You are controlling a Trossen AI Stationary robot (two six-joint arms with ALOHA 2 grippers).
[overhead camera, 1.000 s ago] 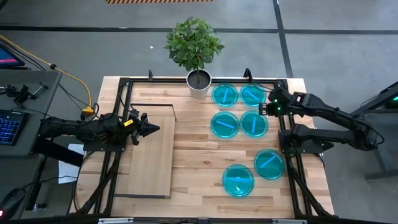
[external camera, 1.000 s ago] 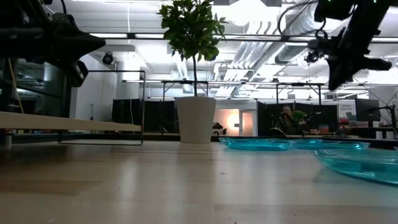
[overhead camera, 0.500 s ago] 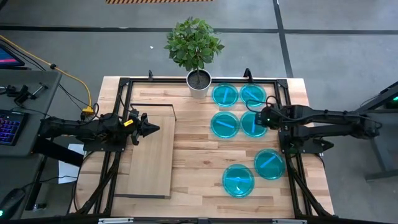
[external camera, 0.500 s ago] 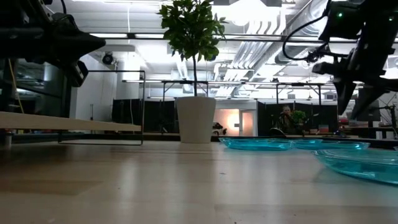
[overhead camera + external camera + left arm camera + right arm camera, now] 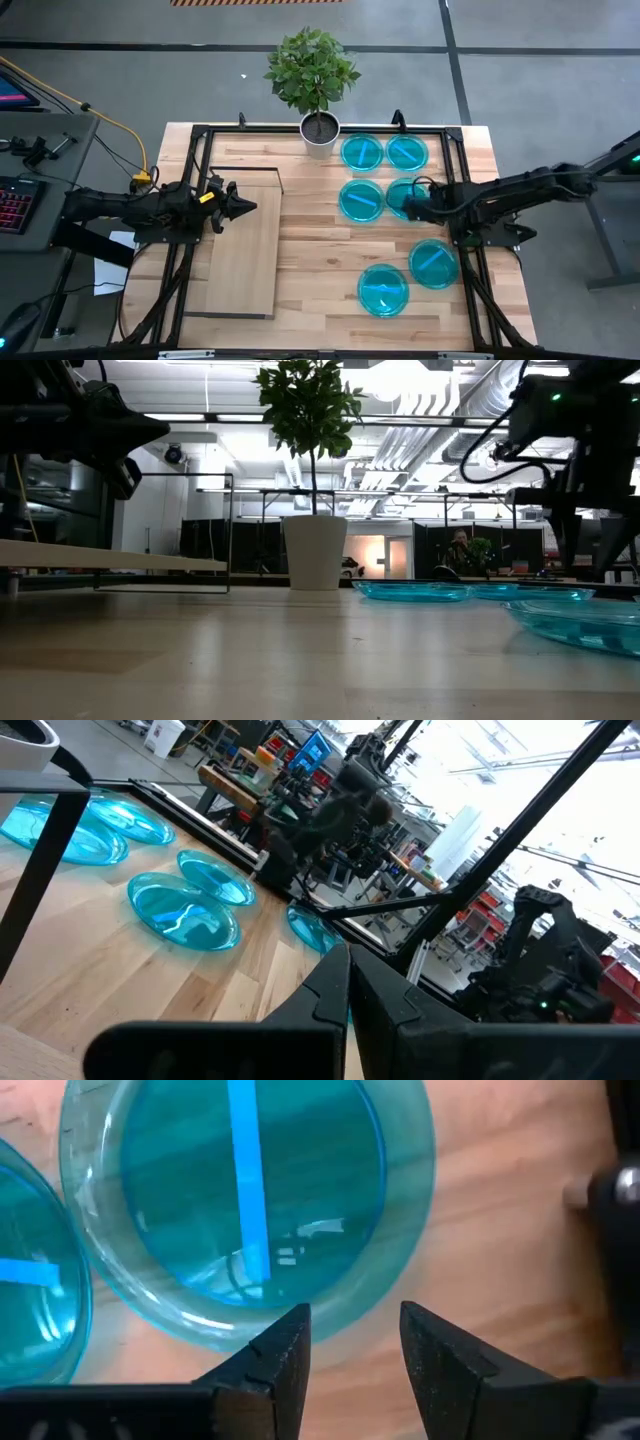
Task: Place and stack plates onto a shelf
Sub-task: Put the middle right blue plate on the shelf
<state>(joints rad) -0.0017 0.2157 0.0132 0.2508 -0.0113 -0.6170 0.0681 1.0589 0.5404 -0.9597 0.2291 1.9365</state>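
Right gripper is low over the worktop, at the near edge of one plate, the right one of the middle pair. Its two fingers stand apart with a clear gap, and the plate's rim lies just in front of this gap; the fingers hold nothing. Whether a fingertip touches the rim, I cannot tell.

Six cyan plates lie flat on the right half of the worktop, all single, none stacked. Two plates are at the far edge beside the white plant pot, two in the middle, and two nearer to the front.

On the left half lies the shelf, a long pale board, and no plate is on it.

Left gripper hangs above the far part of the shelf, pointing toward the plates. Its fingers are pressed together and it carries nothing.
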